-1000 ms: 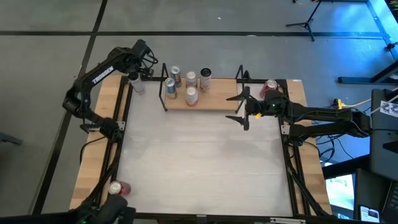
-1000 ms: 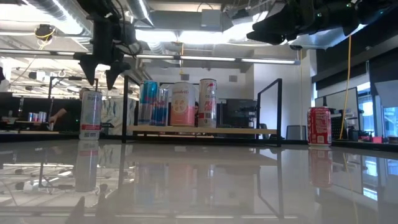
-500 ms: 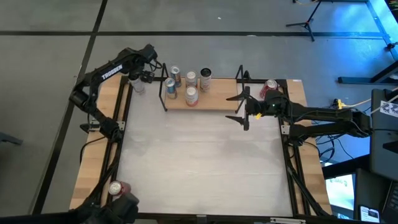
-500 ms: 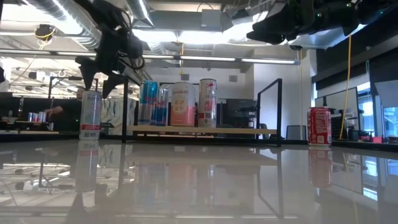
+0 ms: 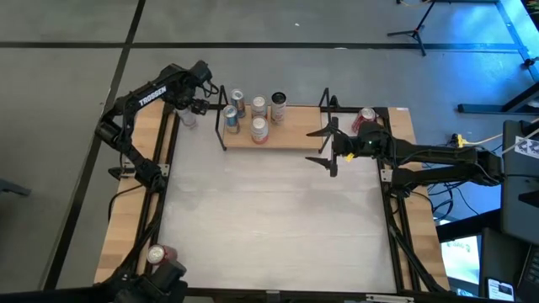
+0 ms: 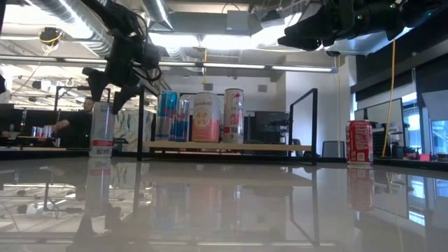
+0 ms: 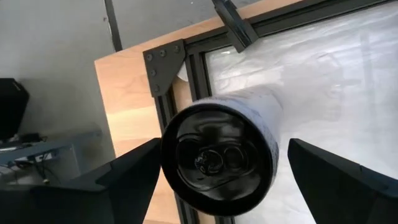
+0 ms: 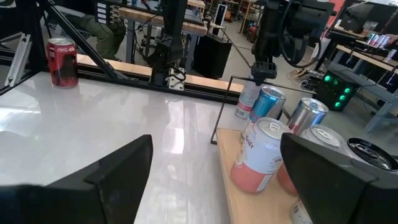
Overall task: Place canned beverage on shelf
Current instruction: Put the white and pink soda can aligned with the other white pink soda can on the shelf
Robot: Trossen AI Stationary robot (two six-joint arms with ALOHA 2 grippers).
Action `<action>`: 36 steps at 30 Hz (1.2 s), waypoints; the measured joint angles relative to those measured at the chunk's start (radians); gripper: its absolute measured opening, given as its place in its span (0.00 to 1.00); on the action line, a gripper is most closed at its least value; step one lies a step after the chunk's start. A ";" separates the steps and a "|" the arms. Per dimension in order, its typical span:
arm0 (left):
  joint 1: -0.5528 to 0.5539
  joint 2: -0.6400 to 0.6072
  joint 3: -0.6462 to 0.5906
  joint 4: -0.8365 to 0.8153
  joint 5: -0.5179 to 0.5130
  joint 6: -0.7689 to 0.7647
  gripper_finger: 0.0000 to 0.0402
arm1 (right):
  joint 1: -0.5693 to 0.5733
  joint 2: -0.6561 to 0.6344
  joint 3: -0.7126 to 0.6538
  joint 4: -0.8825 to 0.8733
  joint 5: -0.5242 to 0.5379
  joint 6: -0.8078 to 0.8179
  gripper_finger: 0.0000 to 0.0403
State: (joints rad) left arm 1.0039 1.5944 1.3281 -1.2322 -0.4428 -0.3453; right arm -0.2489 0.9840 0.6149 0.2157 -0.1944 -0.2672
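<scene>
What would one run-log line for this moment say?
left gripper: open, above silver can beside shelf | right gripper: open, waiting at shelf's right end

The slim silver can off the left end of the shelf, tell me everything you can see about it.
The slim silver can is a tall, narrow metal can with a pale body and a dark band of print near its base. It stands upright on the tabletop, outside the shelf, near the table's far left corner. The left gripper hangs open directly above it, fingers on either side of its top, not closed on it.
</scene>
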 joint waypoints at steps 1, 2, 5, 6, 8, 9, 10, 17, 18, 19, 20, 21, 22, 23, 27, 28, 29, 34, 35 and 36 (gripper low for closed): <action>0.001 0.000 0.000 0.002 0.003 0.000 0.83 | 0.000 0.000 0.000 0.000 0.000 0.000 0.87; 0.002 0.000 0.000 0.003 0.005 0.000 0.83 | 0.000 0.000 0.000 0.000 0.000 0.000 0.87; 0.002 0.000 0.000 0.002 0.027 0.014 0.83 | 0.000 0.000 0.000 0.000 0.000 0.000 0.87; 0.002 0.000 0.000 0.002 0.056 0.020 0.83 | 0.000 0.000 0.000 0.000 0.000 0.000 0.87; 0.002 0.000 0.000 0.001 0.121 0.031 0.83 | 0.000 0.000 0.000 0.000 0.000 0.000 0.87; 0.002 0.000 0.000 0.000 0.149 0.039 0.83 | 0.000 0.000 0.000 0.000 0.000 0.000 0.87; 0.002 0.000 0.000 -0.003 0.171 0.043 0.83 | 0.000 0.000 0.000 0.000 0.000 0.000 0.87; 0.002 0.000 0.000 -0.010 0.191 0.092 0.80 | 0.000 0.000 0.000 0.000 0.000 0.000 0.87; 0.002 0.000 0.000 -0.010 0.190 0.094 0.78 | 0.000 0.000 0.000 0.000 0.000 0.000 0.87; 0.002 0.000 0.000 -0.010 0.189 0.097 0.76 | 0.000 0.000 0.000 0.000 0.000 0.000 0.87; 0.002 0.000 0.000 -0.010 0.187 0.102 0.73 | 0.000 0.000 0.000 0.000 0.000 0.000 0.87; 0.002 -0.001 0.000 -0.010 0.186 0.112 0.70 | 0.000 0.000 0.000 0.000 0.000 0.000 0.87; 0.002 -0.002 0.000 -0.010 0.184 0.118 0.67 | 0.000 0.000 0.000 0.000 0.000 0.000 0.87; 0.002 -0.002 0.000 -0.010 0.181 0.121 0.65 | 0.000 0.000 0.000 0.000 -0.001 0.000 0.87; 0.001 -0.003 0.000 -0.012 0.177 0.165 0.59 | 0.000 0.000 0.000 0.000 -0.001 0.000 0.87; 0.000 -0.003 0.000 -0.018 0.177 0.174 0.59 | 0.000 0.000 0.000 0.000 -0.001 0.000 0.87; -0.003 -0.003 0.000 -0.031 0.178 0.188 0.59 | 0.000 0.000 0.000 0.000 -0.001 0.000 0.87; -0.026 -0.033 -0.003 -0.125 0.181 0.210 0.59 | 0.000 0.000 0.000 0.000 -0.001 0.000 0.87; -0.032 -0.047 -0.003 -0.142 0.181 0.202 0.59 | 0.000 0.000 0.000 0.000 -0.001 0.000 0.87; -0.040 -0.062 -0.003 -0.148 0.181 0.195 0.59 | 0.000 0.000 0.000 0.000 -0.001 0.000 0.87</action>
State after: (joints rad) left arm 0.9638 1.5326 1.3247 -1.3800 -0.2614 -0.1501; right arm -0.2489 0.9840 0.6148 0.2154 -0.1951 -0.2672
